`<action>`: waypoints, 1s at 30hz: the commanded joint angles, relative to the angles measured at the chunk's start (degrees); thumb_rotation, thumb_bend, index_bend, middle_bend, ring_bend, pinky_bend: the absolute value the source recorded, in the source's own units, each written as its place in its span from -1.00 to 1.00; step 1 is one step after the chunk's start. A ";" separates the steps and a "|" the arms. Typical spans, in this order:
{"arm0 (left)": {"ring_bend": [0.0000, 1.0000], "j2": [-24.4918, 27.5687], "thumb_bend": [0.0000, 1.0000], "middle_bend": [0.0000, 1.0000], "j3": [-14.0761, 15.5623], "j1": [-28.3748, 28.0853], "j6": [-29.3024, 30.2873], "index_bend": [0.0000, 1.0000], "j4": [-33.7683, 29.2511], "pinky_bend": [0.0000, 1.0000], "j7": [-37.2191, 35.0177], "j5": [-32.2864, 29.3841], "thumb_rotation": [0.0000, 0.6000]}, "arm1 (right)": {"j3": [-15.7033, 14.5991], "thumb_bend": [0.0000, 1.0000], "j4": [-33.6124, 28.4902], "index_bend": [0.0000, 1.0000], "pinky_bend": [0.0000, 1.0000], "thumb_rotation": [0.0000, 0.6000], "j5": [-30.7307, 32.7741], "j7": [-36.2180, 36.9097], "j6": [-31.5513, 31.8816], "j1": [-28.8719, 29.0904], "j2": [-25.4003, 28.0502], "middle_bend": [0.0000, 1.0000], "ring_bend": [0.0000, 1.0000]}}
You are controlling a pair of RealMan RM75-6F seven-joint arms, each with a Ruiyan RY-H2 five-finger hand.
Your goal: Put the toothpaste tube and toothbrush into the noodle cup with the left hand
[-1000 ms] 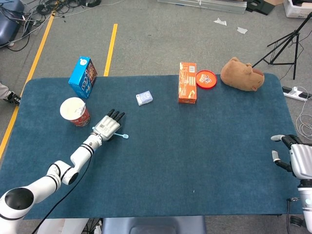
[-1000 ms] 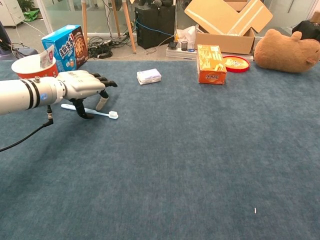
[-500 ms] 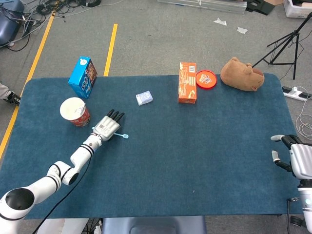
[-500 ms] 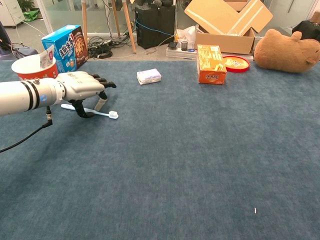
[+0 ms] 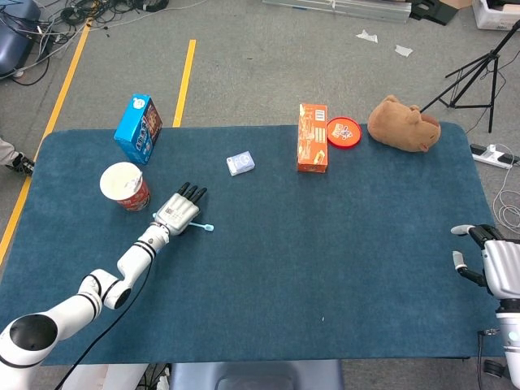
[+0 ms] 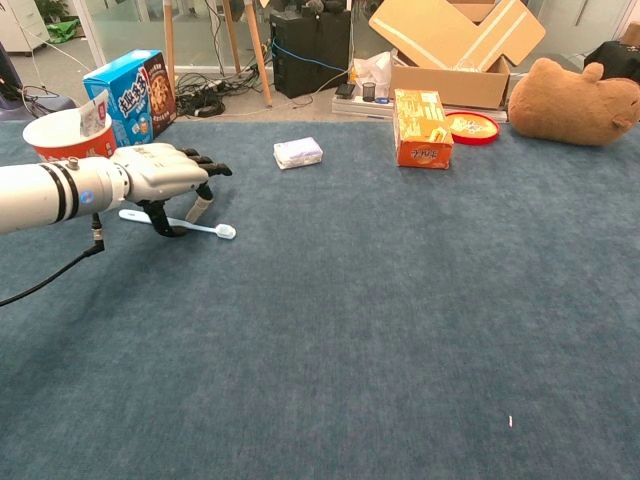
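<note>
The light blue toothbrush lies flat on the blue table cloth, just right of the red-and-white noodle cup. The white toothpaste tube stands in the cup, leaning on its right rim. My left hand hovers palm-down over the brush handle, thumb and one fingertip reaching down on either side of it; the brush still rests on the cloth. My right hand sits at the table's right edge, fingers apart, holding nothing.
A blue snack box stands behind the cup. A small white packet, an orange box, a red lid and a brown plush toy line the far side.
The left hand has stayed at the same height over the toothbrush, and the brush has shifted a little on the cloth. The right hand has not moved.
</note>
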 commanded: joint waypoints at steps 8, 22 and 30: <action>-1.00 0.13 -0.29 -1.00 -0.31 0.34 1.01 0.20 -0.32 -1.00 -0.17 -0.02 1.00 | -0.02 -0.30 -0.01 -0.22 0.12 1.00 -0.10 0.04 0.09 -0.02 0.00 -0.16 -0.42; -1.00 2.59 -0.29 -1.00 -1.83 1.22 3.41 0.23 -5.31 -1.00 0.80 -1.35 1.00 | -0.09 -0.30 0.02 -0.22 0.12 1.00 -0.07 -0.09 -0.19 0.11 -0.06 -0.16 -0.42; -1.00 4.44 -0.29 -1.00 -3.07 1.92 4.64 0.24 -9.52 -1.00 2.33 -3.29 1.00 | -0.17 -0.30 0.09 -0.22 0.12 1.00 -0.13 -0.12 -0.36 0.20 -0.17 -0.16 -0.42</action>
